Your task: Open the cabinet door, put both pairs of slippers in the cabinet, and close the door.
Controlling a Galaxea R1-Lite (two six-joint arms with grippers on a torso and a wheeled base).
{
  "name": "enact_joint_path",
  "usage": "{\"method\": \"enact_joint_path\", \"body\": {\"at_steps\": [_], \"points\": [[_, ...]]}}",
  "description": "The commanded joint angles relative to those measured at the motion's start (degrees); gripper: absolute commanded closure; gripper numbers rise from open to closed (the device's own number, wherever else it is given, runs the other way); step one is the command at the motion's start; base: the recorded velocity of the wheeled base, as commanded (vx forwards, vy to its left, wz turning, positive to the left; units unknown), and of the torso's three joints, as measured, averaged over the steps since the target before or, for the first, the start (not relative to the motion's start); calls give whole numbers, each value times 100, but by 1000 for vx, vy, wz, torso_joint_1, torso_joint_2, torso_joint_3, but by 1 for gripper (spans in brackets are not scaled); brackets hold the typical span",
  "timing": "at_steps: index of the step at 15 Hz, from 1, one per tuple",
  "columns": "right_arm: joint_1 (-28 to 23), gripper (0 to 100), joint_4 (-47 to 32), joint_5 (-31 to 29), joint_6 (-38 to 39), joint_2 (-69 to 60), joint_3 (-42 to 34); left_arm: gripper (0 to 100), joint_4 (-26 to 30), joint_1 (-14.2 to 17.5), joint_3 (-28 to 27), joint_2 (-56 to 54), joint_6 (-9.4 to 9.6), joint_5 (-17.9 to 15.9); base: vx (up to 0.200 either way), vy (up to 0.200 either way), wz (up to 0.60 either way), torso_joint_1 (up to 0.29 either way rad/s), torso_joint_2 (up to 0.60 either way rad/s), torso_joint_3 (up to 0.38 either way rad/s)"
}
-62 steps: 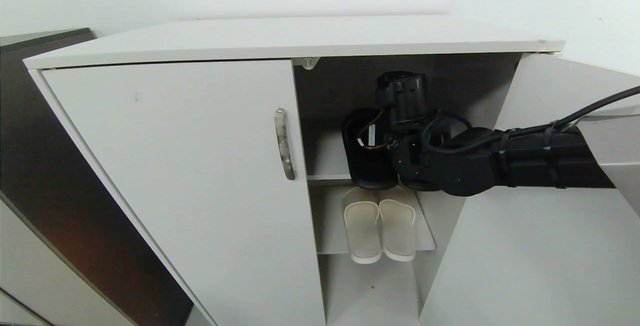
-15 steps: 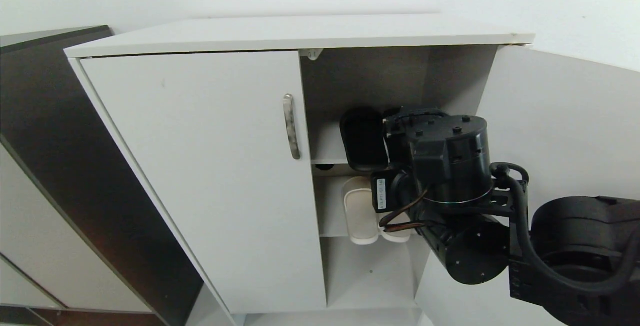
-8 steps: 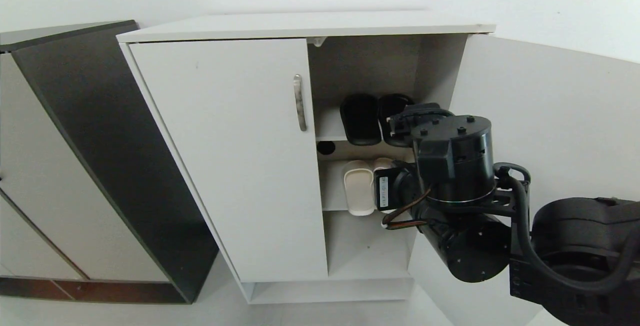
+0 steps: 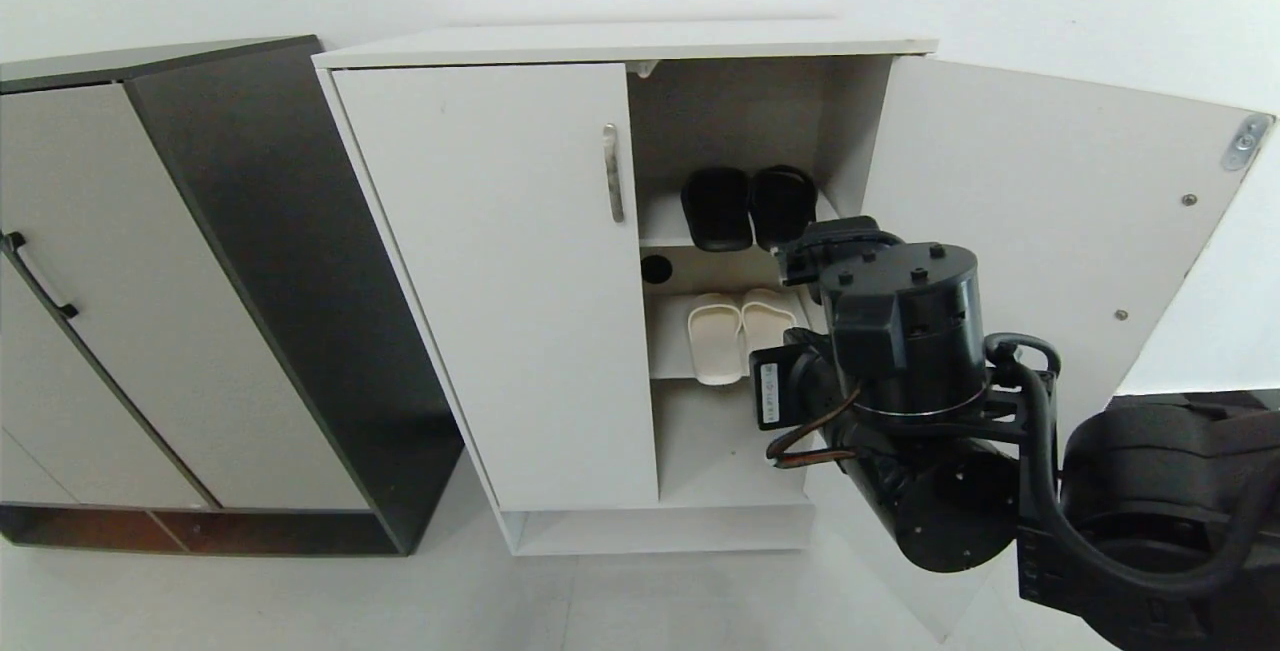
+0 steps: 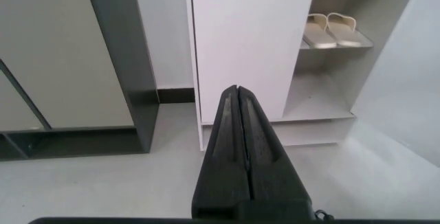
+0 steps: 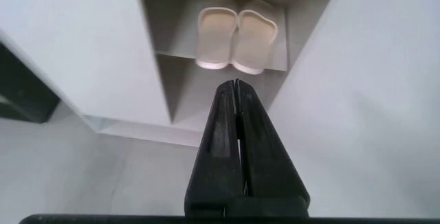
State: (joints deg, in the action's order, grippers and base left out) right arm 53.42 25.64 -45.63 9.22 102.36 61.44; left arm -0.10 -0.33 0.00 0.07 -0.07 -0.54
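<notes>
While hanging just in front of the open right half of the white cabinet point(image 4: 620, 41), pinching nothing: right claw point(image 6: 237, 83), fingers pressed together tip to tip, clear of every shelf. Beyond it, cream slippers point(image 6: 237, 35) side by side on the middle shelf point(image 6: 179, 49); black slippers point(image 4: 748, 206) paired on the shelf above. Right door point(image 4: 1000, 231) standing wide open, left door point(image 4: 500, 281) shut. Left claw point(image 5: 237, 90) likewise squeezed flat and empty, held above the floor point(image 5: 103, 183) before the shut left door, well apart from both pairs.
</notes>
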Motion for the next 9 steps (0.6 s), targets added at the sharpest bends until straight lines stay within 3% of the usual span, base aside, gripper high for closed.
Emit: {"method": "enact_joint_path", "body": {"at_steps": [1, 9], "points": [[-7, 100, 29, -7, 1, 20, -1, 100, 1, -2, 0, 1, -1, 1, 0, 0, 0, 0, 0, 0], [-16, 100, 55, 1, 1, 12, -53, 100, 1, -2, 0, 1, -1, 1, 0, 0, 0, 0, 0, 0]]}}
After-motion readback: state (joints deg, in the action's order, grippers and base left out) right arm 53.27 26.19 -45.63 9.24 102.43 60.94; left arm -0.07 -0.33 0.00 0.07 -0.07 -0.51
